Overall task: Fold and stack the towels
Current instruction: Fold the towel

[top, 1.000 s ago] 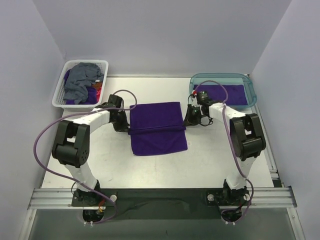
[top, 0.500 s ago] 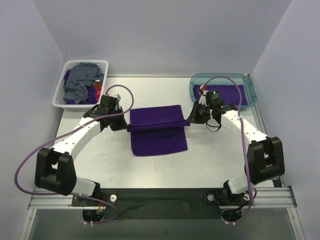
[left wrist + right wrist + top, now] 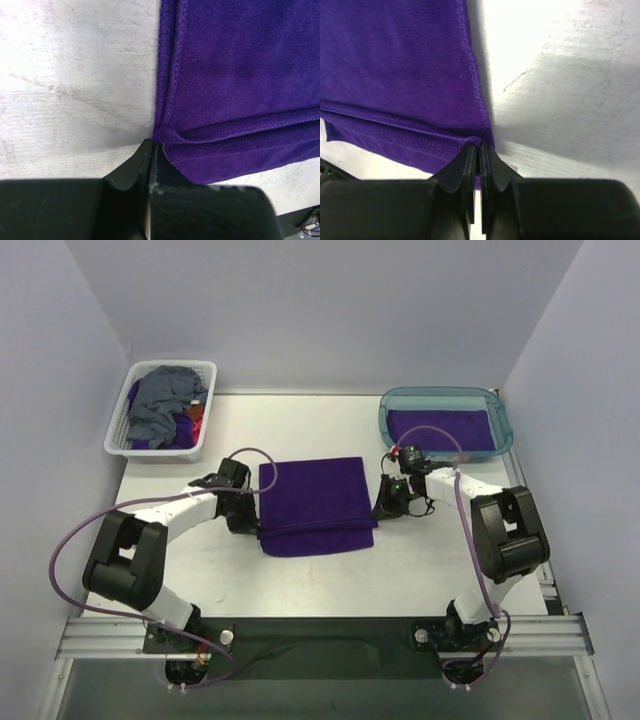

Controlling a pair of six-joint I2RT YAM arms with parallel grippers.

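Far edge has come over to the near side, so purple towel (image 3: 318,500) now lies folded on the table (image 3: 430,570). L gripper (image 3: 150,147) & R gripper (image 3: 479,147) pinch its corners shut. 1st fold nearly done.

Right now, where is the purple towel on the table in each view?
Top external: purple towel mid-table, left gripper and right gripper at its sides.
Left wrist: fills the upper right, corner pinched by the left gripper.
Right wrist: fills the upper left, corner pinched by the right gripper.
Shared landmark: the top layer's hem.
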